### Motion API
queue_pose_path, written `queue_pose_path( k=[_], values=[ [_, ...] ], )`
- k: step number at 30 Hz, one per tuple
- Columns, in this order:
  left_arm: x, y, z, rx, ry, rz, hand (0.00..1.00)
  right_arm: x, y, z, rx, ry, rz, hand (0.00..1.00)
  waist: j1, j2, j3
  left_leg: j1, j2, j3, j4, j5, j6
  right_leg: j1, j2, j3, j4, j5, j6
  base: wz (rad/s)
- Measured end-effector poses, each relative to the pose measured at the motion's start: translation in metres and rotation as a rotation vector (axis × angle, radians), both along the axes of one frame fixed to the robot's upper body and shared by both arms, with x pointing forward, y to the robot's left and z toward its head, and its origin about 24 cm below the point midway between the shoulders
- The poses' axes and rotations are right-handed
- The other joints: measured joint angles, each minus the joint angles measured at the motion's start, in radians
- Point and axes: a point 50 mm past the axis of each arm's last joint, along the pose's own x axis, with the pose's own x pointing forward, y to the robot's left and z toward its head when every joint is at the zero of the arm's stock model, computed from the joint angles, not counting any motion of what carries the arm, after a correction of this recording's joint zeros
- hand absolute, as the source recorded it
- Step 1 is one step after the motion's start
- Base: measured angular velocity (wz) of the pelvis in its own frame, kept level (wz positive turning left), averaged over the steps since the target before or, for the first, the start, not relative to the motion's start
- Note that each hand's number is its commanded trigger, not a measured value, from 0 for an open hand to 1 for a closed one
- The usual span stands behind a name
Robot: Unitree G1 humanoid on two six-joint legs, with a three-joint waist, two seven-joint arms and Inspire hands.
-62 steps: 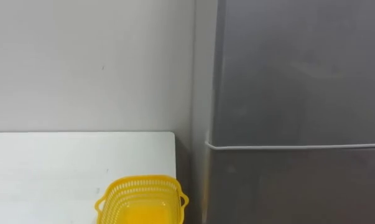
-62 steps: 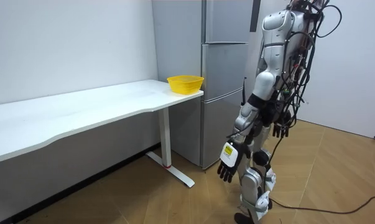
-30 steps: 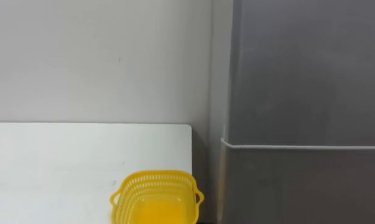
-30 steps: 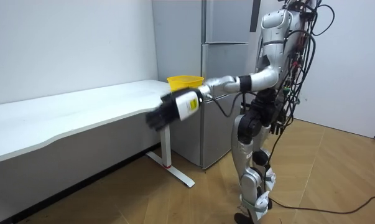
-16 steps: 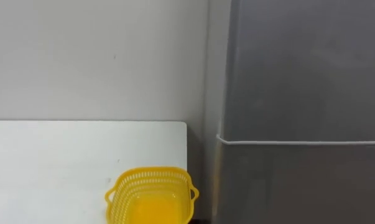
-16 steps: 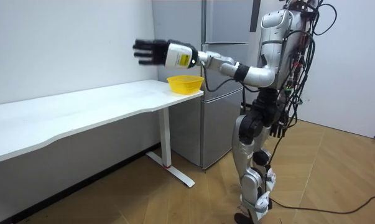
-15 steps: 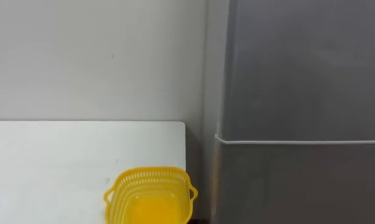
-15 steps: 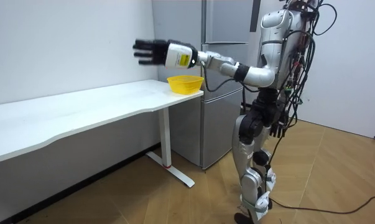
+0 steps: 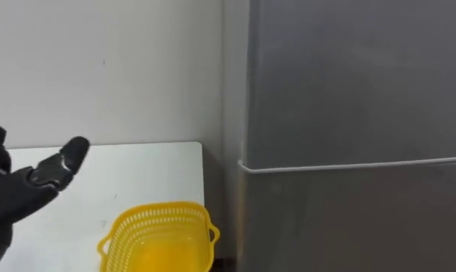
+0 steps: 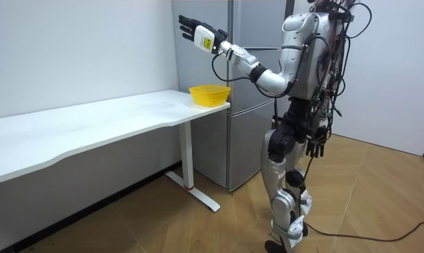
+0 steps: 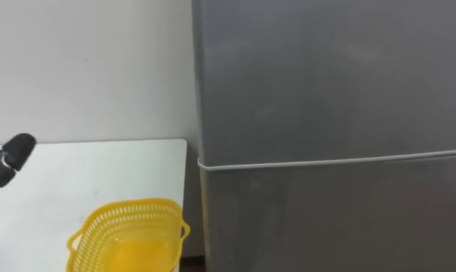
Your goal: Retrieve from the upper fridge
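- The left hand (image 9: 14, 198) shows at 8 o'clock in the left eye view. Its fingers are straight and spread and it holds nothing. My guess is that it is held high to reach the upper door (image 9: 356, 75) of the fridge (image 10: 254, 105).
- The right hand (image 10: 316, 146) hangs low by the robot's hip in the room view, too small there to read its grasp.
- The upper door is shut, so whatever is to be fetched probably lies behind it, out of sight. Opening it looks like the step in hand.
- The seam (image 9: 348, 165) between the upper and lower doors runs from the middle out toward 3 o'clock. The upper door's near edge rises from it toward 12 o'clock. I see no handle, so that edge is the likely place to pull.
- A yellow basket (image 9: 159, 215) sits at 7 o'clock, at the table (image 9: 137, 170) end nearest the fridge. It looks empty and is probably meant to take the item.
- The hand is well apart from the door edge, with bare wall (image 9: 99, 68) and table top between them. The sweep toward 1 o'clock looks free if it passes above the basket rim.
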Motion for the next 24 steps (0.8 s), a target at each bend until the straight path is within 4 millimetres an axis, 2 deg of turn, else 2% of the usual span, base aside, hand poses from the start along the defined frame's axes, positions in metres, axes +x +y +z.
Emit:
queue_pose_path(
  k=[4,6,12,16,24],
  values=[
    [0.006,-0.019,0.008,0.036,-0.042,-0.18,0.0,0.0,0.0,0.0,0.003,0.008,0.031,0.0,-0.009,0.002,-0.0019,-0.006,0.001,-0.001,-0.001,0.0,0.0,-0.009,-0.002,0.004,0.0,0.001,-0.001,-0.06],
    [0.006,-0.025,0.012,0.026,-0.069,-0.256,0.0,0.001,0.0,0.0,0.004,0.011,0.046,0.0,-0.024,0.003,-0.0024,-0.001,0.003,-0.002,-0.001,0.0,0.0,-0.004,-0.003,0.003,0.0,0.001,-0.001,-0.02],
    [0.008,-0.04,0.026,-0.026,-0.167,-0.455,0.0,-0.001,0.001,0.0,0.001,0.04,0.07,0.0,-0.031,0.004,-0.0034,0.013,0.003,-0.006,-0.002,0.0,0.0,0.004,-0.001,0.005,-0.001,0.001,-0.001,-0.06],
    [0.008,-0.045,0.033,-0.007,-0.212,-0.508,0.0,-0.003,0.001,0.0,0.0,0.052,0.075,0.0,-0.028,0.004,-0.0036,0.015,0.002,-0.006,-0.002,0.0,0.0,0.005,0.005,0.008,0.0,0.001,-0.001,-0.01],
    [0.008,-0.051,0.031,0.022,-0.207,-0.577,0.0,-0.009,0.001,0.0,0.014,0.087,0.066,0.0,-0.025,0.002,-0.0063,0.017,0.003,0.002,-0.002,0.0,0.0,0.005,0.007,0.01,0.001,0.003,-0.004,0.0]
  ],
)
